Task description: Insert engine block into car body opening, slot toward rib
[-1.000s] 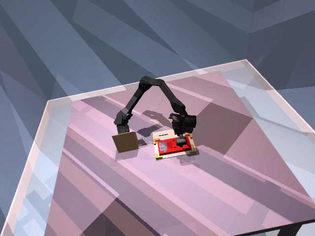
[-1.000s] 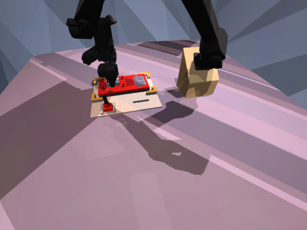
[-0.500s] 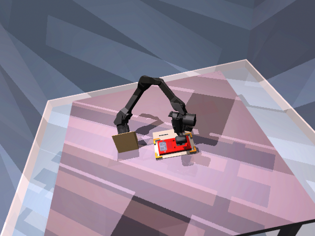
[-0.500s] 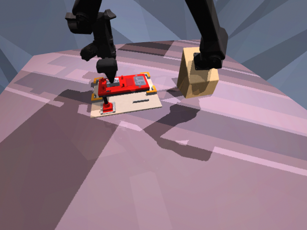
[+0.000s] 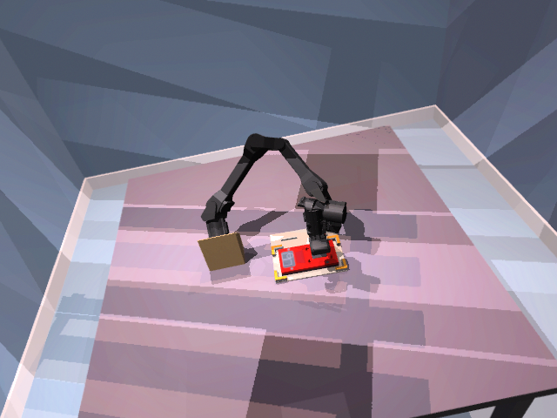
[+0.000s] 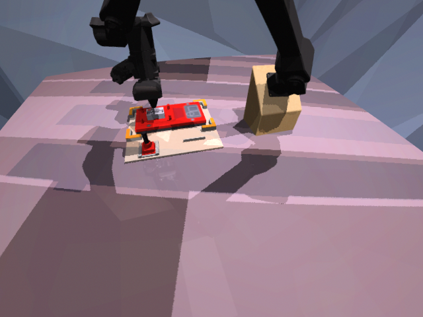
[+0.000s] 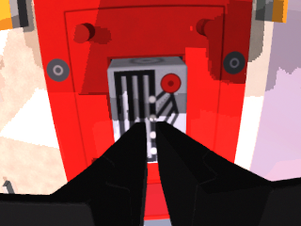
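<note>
Item: black parallel-jaw gripper (image 5: 320, 252) (image 6: 154, 107) (image 7: 150, 132), fingers all but closed, nothing between them, poised over the block.
Item: grey-and-white box-shaped engine block (image 6: 155, 113) (image 7: 148, 99), in the opening of the red, flat car body (image 5: 294, 260) (image 6: 177, 117) (image 7: 204, 108); full seating uncertain.
Handling, advised: press straight down, centred, gently; then lift vertically, clear of the pegs (image 6: 169, 117) (image 7: 86, 32).
</note>
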Robot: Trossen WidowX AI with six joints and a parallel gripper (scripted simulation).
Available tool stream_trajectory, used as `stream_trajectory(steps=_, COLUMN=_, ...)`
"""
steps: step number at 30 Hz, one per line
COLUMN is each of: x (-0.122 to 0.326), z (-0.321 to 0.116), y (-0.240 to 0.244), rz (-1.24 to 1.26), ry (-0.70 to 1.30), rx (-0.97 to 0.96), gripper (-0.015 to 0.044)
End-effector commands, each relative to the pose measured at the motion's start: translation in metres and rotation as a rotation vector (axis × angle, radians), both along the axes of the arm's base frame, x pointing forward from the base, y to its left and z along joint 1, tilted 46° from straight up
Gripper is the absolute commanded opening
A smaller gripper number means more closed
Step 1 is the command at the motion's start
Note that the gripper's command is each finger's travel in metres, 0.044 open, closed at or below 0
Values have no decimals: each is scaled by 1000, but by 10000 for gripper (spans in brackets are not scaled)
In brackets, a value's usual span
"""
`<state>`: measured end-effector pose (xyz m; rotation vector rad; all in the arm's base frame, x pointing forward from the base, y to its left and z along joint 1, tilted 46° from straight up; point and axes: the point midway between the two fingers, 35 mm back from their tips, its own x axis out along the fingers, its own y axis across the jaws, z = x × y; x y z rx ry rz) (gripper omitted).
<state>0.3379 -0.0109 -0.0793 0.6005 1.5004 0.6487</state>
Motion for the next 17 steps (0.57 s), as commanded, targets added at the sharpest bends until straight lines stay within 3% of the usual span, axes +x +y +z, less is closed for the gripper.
stream_trajectory(steps=1, x=0, z=0, y=0, rz=4, ry=0, rx=-3, gripper=0)
stream_trajectory(steps=15, x=0, z=0, y=0, rz=4, ry=0, rx=-3, gripper=0)
stream_trajectory(steps=17, x=0, z=0, y=0, rz=4, ry=0, rx=-3, gripper=53)
